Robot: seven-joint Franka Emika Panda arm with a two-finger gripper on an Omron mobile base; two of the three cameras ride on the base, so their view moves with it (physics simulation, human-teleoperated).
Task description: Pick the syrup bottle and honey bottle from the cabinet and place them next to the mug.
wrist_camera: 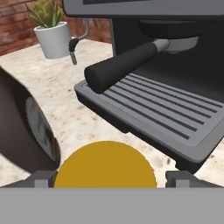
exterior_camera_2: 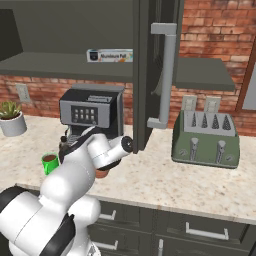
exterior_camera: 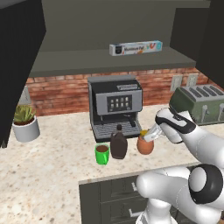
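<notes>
Honey bottle is sitting on the worktop directly under the pincer, its yellow lid lying between the two finger tips in the hand view. The tips are standing wide on either side of the lid with a gap showing only at the right side, so the jar is not being squeezed. Just to one side of the pincer, a clear gap away from the jar, the syrup bottle is standing upright, and beyond it the green mug is resting close against the bottle.

In the right base view the robot's own arm is covering most of the jar and the brown bottle, leaving the mug peeking out. In the hand view the syrup bottle is being cut off by the edge.

Straight ahead of the pincer the coffee machine is crowding in, its drip tray and portafilter handle lying close. Farther off, a potted plant is standing near the wall. To the other side a green toaster is sitting behind the arm. Above, the cabinet is hanging open, a foil box lying on its shelf.
</notes>
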